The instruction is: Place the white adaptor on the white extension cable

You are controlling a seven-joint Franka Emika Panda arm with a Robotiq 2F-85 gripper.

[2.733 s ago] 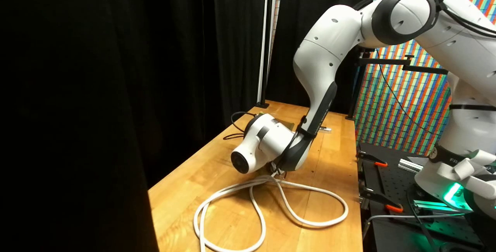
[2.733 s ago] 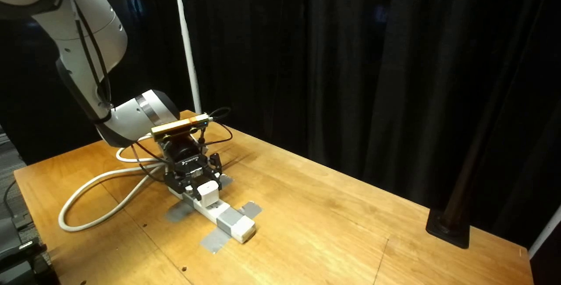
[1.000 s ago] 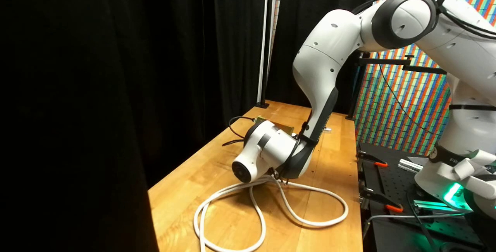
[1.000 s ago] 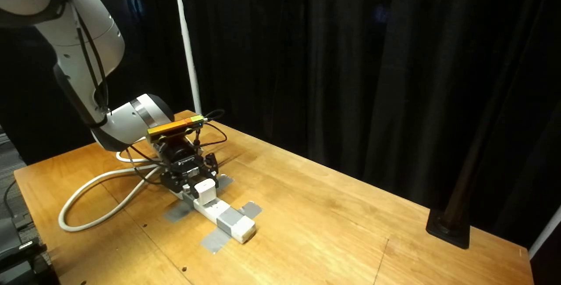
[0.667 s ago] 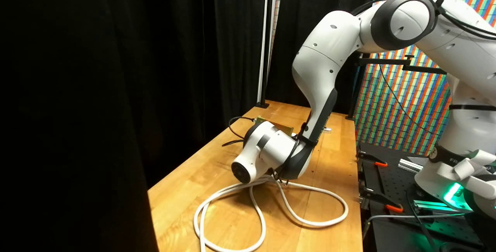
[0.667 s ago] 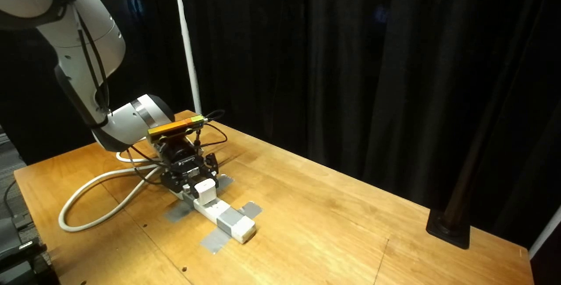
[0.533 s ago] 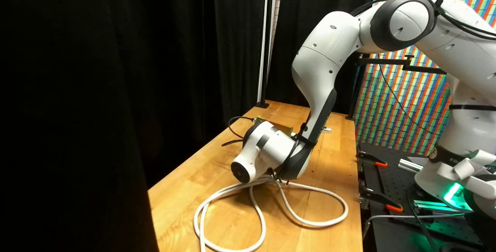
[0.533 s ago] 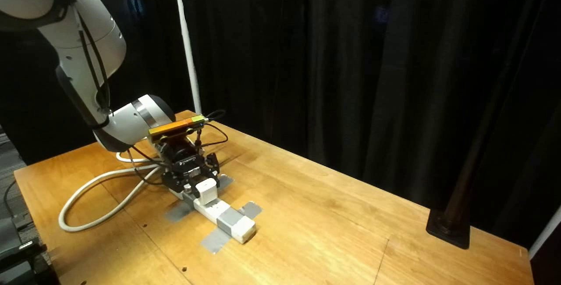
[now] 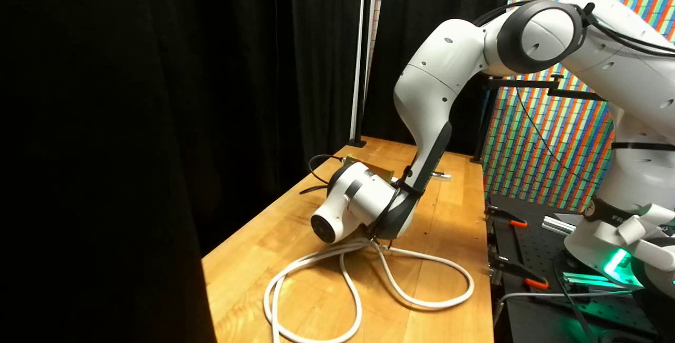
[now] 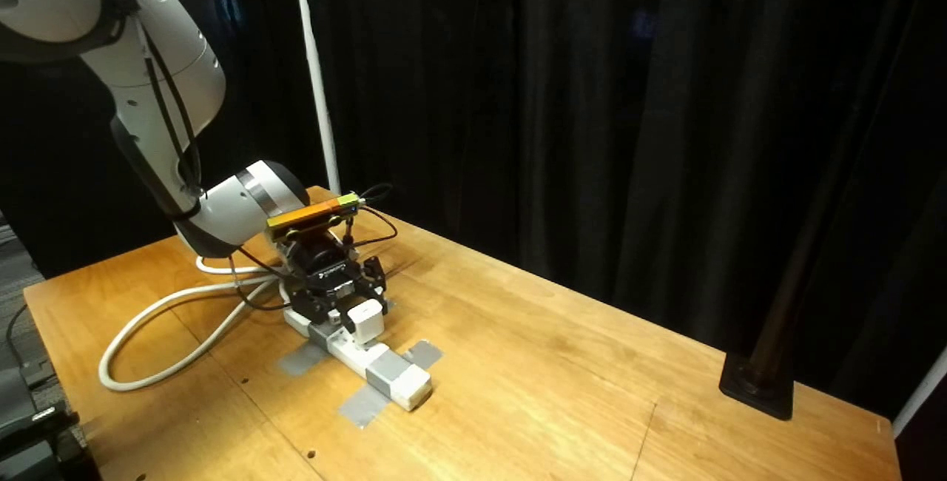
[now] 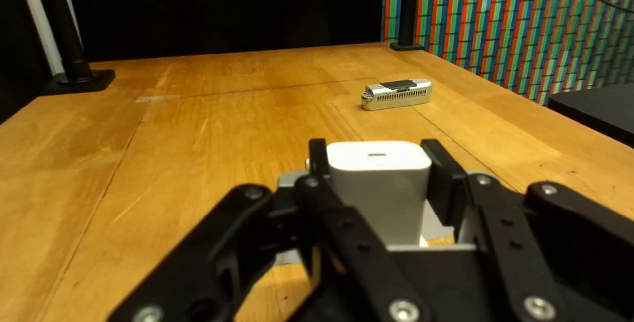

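At the left in an exterior view, the cord of the white extension cable loops over the wooden table. The robot arm reaches in from the left, and its gripper pinches the white adaptor by two opposite sides, slotted face up in the wrist view. The adaptor is over the middle of the cable's oblong socket block; it looks slightly raised, though from this angle I can't be certain that its lower end doesn't touch. Grey tape crosses the block and sticks to the table on either side. A black curtain hangs along the far side. At the right, a black plate bears a dark post.
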